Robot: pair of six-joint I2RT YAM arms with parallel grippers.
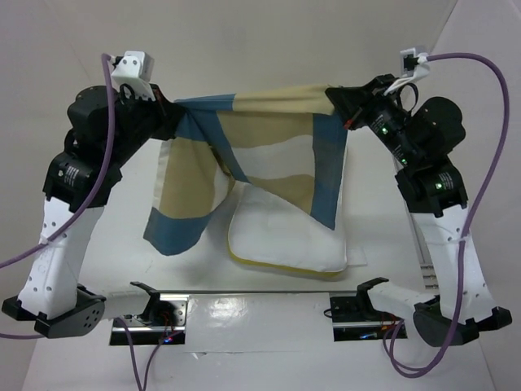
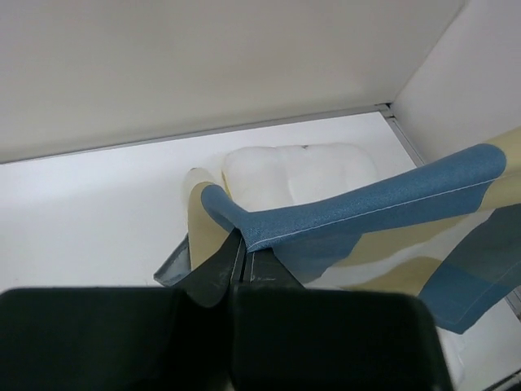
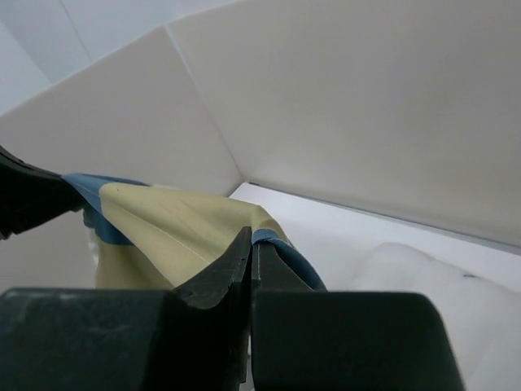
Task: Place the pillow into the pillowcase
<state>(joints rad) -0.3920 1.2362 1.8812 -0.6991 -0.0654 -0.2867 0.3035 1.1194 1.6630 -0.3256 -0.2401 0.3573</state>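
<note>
The pillowcase is thin, matt cloth that hangs in soft folds. The pillow is puffy white cloth, a bit bumpy. The tabletop is smooth and white, shinier at 6 o'clock. The fingers look like dull black plastic. The purple cables look smooth.

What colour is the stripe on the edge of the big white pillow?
Yellow. It runs along the soft white rectangular pillow, clearest in the top external view.

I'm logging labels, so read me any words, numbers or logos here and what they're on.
No text can be read.
The pillowcase and the pillow: no print visible.
A pale sticker on the left arm's joint: too small to read.
</note>
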